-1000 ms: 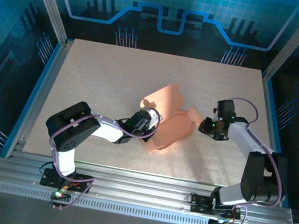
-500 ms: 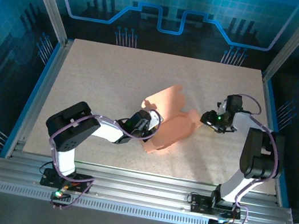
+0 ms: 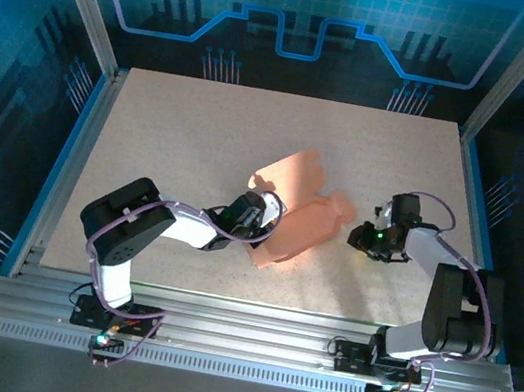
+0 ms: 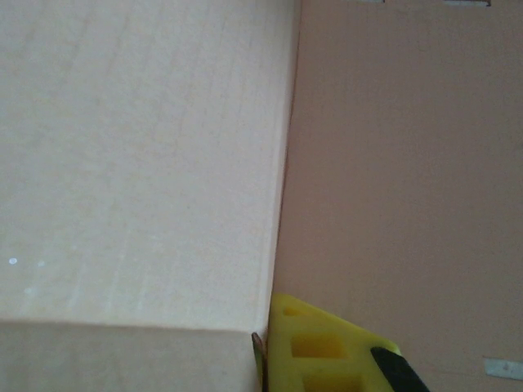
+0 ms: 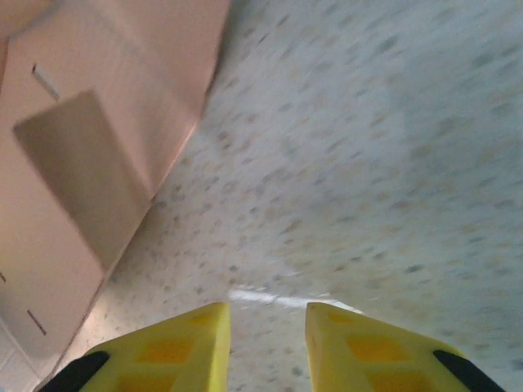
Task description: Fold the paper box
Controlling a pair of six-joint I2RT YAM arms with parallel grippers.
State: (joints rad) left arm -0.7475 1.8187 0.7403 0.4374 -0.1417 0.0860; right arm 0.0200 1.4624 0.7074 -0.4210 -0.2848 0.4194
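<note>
The left arm (image 3: 185, 228) and the right arm (image 3: 430, 248) share one build: smooth white links set between bulky black joint housings, with thin purple cables (image 3: 143, 208) looping alongside. A small green light (image 3: 373, 238) glows at the right wrist. The fingers (image 5: 176, 347) are yellow plastic, moulded with square recessed pockets and black inserts

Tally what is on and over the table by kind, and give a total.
paper box: 1
robot arms, left arm and right arm: 2
tools, left tool and right tool: 2
Total: 5
</note>
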